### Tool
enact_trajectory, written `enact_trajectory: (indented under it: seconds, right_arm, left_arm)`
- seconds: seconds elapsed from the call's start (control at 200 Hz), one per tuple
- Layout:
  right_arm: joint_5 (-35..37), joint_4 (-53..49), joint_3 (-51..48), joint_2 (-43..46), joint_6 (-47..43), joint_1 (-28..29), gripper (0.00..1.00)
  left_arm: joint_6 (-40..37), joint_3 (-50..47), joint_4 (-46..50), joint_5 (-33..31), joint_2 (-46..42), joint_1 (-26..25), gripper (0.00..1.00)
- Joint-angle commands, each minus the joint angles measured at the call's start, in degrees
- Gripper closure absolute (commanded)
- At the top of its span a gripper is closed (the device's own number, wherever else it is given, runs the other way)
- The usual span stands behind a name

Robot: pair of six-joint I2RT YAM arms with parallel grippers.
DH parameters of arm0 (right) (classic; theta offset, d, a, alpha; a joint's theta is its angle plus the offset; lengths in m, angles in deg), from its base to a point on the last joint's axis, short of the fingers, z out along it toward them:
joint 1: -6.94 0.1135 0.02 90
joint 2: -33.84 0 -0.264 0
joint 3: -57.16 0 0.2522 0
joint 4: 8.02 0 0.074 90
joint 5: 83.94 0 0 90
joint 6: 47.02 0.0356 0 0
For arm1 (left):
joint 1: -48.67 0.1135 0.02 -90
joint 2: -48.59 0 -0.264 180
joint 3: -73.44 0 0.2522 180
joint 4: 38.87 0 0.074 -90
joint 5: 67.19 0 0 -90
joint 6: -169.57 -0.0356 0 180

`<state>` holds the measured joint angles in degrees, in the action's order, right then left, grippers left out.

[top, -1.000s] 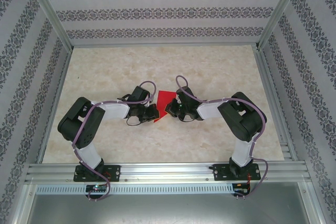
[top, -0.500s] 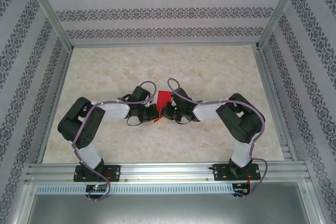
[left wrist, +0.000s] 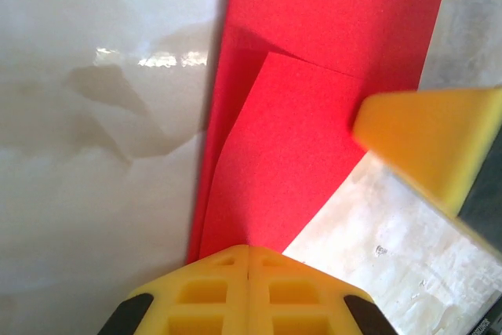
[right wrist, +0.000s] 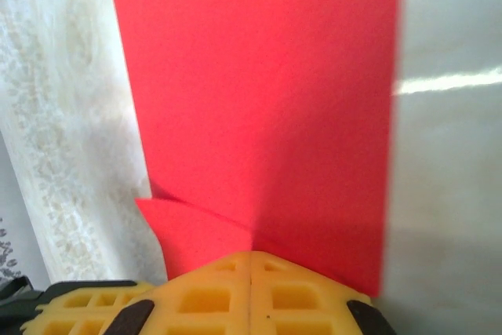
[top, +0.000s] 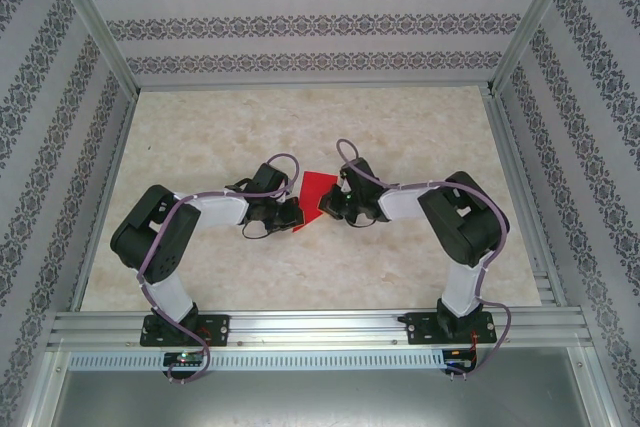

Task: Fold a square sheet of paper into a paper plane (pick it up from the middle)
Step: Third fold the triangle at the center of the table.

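The square sheet of paper (top: 316, 190) is bright red and lies part-folded on the marble table between both arms. In the left wrist view a folded flap lies over the paper (left wrist: 314, 107). My left gripper (left wrist: 249, 250) is shut, its yellow tip resting on the paper's near end. One yellow finger of the right gripper (left wrist: 430, 140) touches the flap's right edge. In the right wrist view the paper (right wrist: 267, 92) shows a soft lengthwise shadow and a small flap at lower left. My right gripper (right wrist: 251, 256) is shut, its tip on the paper by the flap's edge. Seen from above, the left gripper (top: 297, 211) and right gripper (top: 326, 203) face each other across the paper.
The marble tabletop (top: 300, 127) is walled by patterned panels and an aluminium frame (top: 300, 325) along the near edge. Open table surface lies behind and to both sides of the arms.
The right gripper slid left over the paper, then drew back to the right and slightly farther away, uncovering more red. The left arm has stayed still.
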<state>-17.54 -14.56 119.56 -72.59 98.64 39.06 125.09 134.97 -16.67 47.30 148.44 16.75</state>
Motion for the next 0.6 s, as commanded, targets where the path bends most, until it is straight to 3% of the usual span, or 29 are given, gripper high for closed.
enact_trajectory:
  seconds: [0.0,0.29,0.445,0.594]
  right_arm:
    - [8.11,-6.17,-0.83,1.15,-3.72,-4.53,1.00]
    - [8.50,-6.84,-0.33,10.23,-5.87,-2.19,1.00]
    - [6.42,-4.65,2.16,6.93,-3.66,3.01,1.00]
    - [4.31,-1.80,4.16,1.53,-1.47,4.44,1.00]
  left_arm:
    - [-1.75,-1.06,8.97,-5.87,2.27,-0.03,1.00]
    - [-7.85,2.54,12.20,-7.15,3.81,-0.03,1.00]
    - [-12.64,4.72,13.67,-7.97,4.90,-0.03,1.00]
    - [-16.33,6.65,15.05,-8.11,5.61,0.16,1.00]
